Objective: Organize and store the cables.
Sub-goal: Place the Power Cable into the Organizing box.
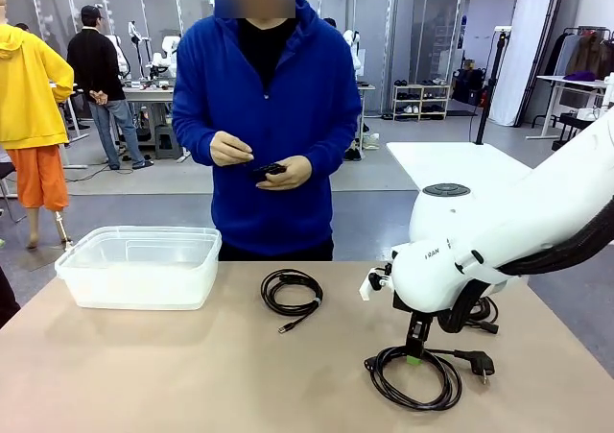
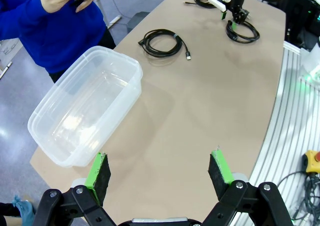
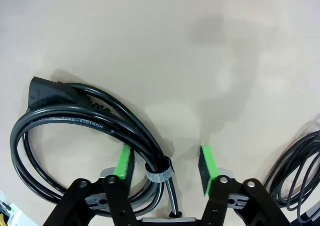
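My right gripper (image 1: 414,356) is down at a coil of thick black power cable (image 1: 374,375) on the table's near right. In the right wrist view its green pads (image 3: 124,161) straddle the strap-tied part of that coil (image 3: 75,121), and a gap still shows between the right pad and the cable. A thinner coiled cable (image 1: 267,292) lies mid-table. Another coil (image 1: 483,313) sits behind the right arm. The person at the far side holds a small black phone-like device. My left gripper (image 2: 160,173) hangs open above the table's left end.
A clear plastic container (image 1: 139,265) (image 2: 85,110) stands at the far left of the table, also seen ahead and left of the left gripper. Bare tabletop lies between the container and the cables.
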Available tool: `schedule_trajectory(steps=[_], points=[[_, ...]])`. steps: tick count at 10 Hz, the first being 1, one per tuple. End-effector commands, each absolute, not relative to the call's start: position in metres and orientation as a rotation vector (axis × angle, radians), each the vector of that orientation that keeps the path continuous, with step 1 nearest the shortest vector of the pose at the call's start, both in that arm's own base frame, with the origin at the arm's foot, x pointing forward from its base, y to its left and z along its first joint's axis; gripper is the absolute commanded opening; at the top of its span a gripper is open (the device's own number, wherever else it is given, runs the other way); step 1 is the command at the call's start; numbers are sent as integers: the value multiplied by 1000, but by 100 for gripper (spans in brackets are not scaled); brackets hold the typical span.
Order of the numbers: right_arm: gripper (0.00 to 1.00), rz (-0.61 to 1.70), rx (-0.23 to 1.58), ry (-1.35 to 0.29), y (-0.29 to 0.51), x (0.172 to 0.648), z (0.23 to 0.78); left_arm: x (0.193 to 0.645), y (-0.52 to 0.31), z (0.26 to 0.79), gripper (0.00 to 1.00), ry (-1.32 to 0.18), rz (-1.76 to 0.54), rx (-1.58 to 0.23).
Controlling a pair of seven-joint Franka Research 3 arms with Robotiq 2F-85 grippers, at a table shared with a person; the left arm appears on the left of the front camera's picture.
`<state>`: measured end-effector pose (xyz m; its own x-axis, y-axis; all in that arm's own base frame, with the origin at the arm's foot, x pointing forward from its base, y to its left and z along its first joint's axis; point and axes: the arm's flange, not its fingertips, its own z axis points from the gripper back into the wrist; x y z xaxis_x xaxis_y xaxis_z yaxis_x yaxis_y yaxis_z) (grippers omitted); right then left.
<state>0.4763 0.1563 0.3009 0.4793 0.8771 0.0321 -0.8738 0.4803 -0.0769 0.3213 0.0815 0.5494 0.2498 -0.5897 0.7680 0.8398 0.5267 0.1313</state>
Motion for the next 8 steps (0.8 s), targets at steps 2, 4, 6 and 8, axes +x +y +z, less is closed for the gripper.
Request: schedule_trajectory(steps=[2, 4, 6, 8], points=[[0, 1023, -15, -48, 155, 477, 303, 323, 83, 550, 100, -879, -1015, -351], [0, 1021, -5, -41, 155, 478, 305, 323, 83, 550, 100, -879, -1015, -351], [0, 1021, -18, -50, 155, 477, 311, 323, 83, 550, 100, -879, -1015, -351], [0, 1031, -41, -58, 156, 471, 329, 323, 83, 550, 100, -879, -1015, -351]])
